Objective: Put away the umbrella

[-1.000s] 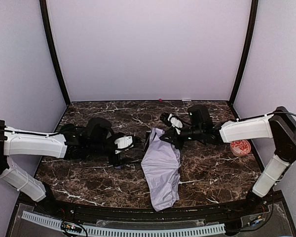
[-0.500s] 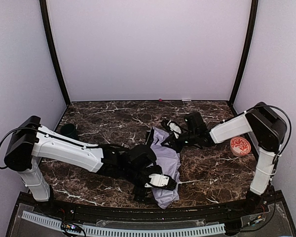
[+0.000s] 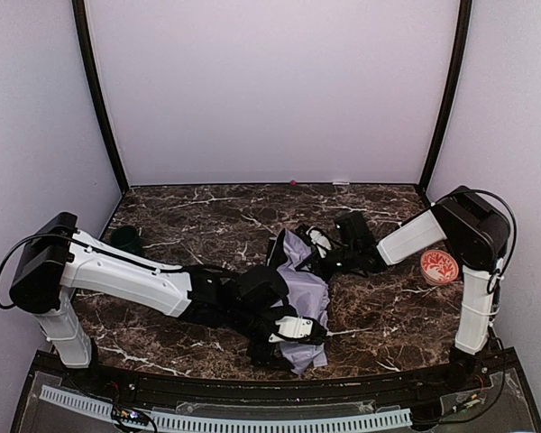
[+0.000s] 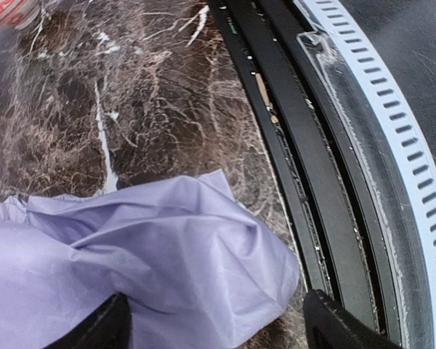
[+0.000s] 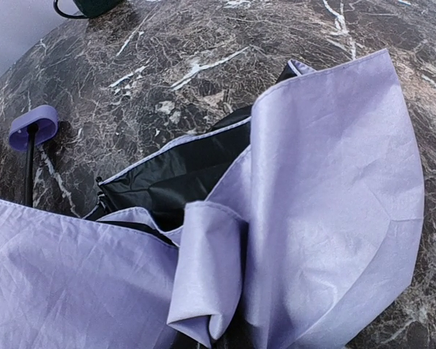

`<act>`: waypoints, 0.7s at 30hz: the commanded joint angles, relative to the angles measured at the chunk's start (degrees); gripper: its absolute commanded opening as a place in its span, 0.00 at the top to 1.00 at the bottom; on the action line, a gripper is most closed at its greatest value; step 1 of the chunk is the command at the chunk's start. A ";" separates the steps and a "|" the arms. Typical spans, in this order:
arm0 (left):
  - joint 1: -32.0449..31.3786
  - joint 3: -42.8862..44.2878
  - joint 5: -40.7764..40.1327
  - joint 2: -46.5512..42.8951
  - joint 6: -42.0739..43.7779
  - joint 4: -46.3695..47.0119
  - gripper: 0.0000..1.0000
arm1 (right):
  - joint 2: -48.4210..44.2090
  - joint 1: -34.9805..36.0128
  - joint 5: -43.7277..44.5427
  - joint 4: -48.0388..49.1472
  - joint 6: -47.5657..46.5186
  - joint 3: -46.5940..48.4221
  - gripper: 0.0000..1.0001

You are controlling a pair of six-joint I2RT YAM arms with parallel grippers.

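Left wrist view: the left gripper (image 4: 219, 314) is held wide, astride the near end of the umbrella (image 4: 152, 262). Its far end is pinched by the closed right gripper (image 3: 316, 245).

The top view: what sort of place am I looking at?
Most likely a robot test booth, not a home: a marble-patterned table closed in by plain pale walls, a left arm and a right arm mounted at its near edge, and a lavender umbrella lying on it.

The umbrella (image 5: 334, 189) is thin, creased cloth with a matt black lining. The table (image 3: 388, 311) looks like polished veined marble.
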 commanded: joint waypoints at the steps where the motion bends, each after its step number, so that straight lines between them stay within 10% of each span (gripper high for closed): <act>1: -0.26 1.02 -3.67 1.73 -3.93 3.27 0.24 | 1.70 -0.17 2.59 -2.26 0.23 -1.37 0.96; 7: -0.28 1.53 -6.59 3.25 -3.33 0.44 0.96 | 1.10 -0.14 1.49 -3.55 -0.81 -1.80 0.95; 21: 8.63 10.24 -4.33 -6.92 -5.67 4.23 1.00 | 0.43 0.05 -3.75 -7.91 -4.44 -3.00 0.94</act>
